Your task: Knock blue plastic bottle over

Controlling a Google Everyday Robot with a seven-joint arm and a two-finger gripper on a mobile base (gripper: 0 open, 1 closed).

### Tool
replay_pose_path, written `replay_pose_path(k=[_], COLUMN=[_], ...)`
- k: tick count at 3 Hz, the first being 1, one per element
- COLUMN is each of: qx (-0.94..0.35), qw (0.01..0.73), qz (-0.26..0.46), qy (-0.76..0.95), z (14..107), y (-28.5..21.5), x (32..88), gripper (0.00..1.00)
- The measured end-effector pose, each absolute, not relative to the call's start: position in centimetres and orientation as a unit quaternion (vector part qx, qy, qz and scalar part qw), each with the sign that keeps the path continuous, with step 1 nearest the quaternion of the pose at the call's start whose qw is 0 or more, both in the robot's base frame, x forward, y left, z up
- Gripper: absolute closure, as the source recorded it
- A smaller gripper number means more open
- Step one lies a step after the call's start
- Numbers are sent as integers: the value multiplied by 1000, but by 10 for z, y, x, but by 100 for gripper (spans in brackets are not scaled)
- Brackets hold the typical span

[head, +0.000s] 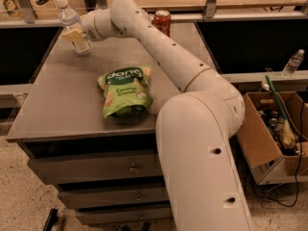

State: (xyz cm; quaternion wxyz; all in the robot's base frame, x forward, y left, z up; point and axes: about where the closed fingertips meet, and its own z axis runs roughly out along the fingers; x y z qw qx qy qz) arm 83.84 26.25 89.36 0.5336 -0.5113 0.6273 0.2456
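Note:
The blue plastic bottle (70, 24) is a clear bottle with a white cap. It stands at the far left corner of the grey table (62, 105), with its top leaning slightly left. My gripper (78, 34) is at the end of the long white arm. It is right against the bottle's lower half, on its right side. A pale yellow part of the gripper covers the bottle's label area. The bottle's base rests on the table.
A green snack bag (125, 91) lies flat mid-table. A red Coca-Cola can (162, 22) stands at the far edge, behind the arm. A second small clear bottle (293, 63) stands on a ledge at right, above an open cardboard box (274, 134) on the floor.

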Motion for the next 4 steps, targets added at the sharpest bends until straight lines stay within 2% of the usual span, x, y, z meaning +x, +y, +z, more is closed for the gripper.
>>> replay_pose_path(k=[4], qx=[-518], qw=[531], qz=[242], qy=[625], z=[894], y=[264], x=[837], gripper=[100])
